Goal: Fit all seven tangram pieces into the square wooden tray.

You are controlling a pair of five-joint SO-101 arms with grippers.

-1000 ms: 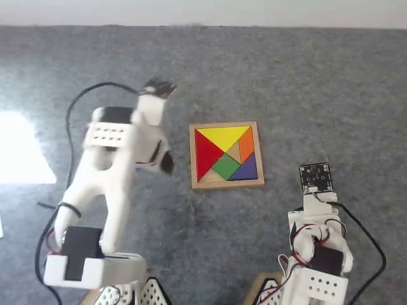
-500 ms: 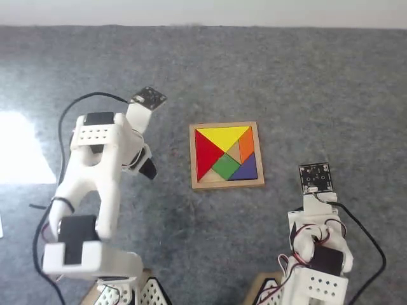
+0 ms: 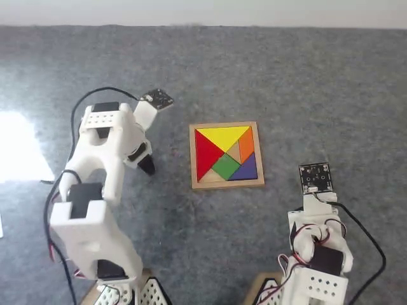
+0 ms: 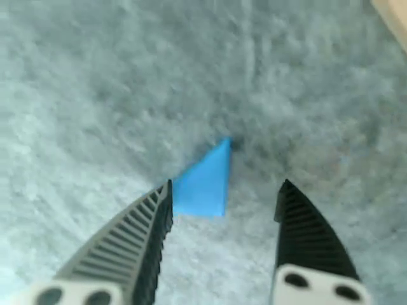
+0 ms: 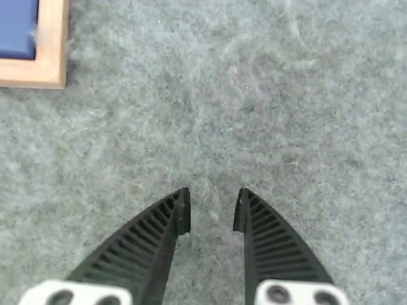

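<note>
We find the square wooden tray (image 3: 226, 185) lying flat on the grey counter (image 3: 305, 95), near its centre. Five coloured pieces sit inside it:
- a yellow triangle (image 3: 222, 136) along the far edge
- a red triangle (image 3: 203, 155) along the left edge
- a green square (image 3: 226, 166) at the near middle
- an orange piece (image 3: 247, 146) at the right edge
- a dark blue piece (image 3: 248, 169) in the near right corner

A wood-coloured triangular patch (image 3: 234, 152) shows between the yellow, orange and green pieces.

The left arm (image 3: 102, 159) stands left of the tray and apart from it. The left fingers (image 4: 289, 210) point down at the counter and are spread wide, gripping nothing. A light blue triangle (image 4: 205, 185) lies flat on the counter between them. It is just beside one fingertip and clear of the other; we cannot tell whether it touches the nearer one.

The right arm (image 3: 316, 254) sits at the near right, well apart from the tray. The right fingers (image 5: 168, 219) are slightly spread above bare counter and hold nothing.
</note>
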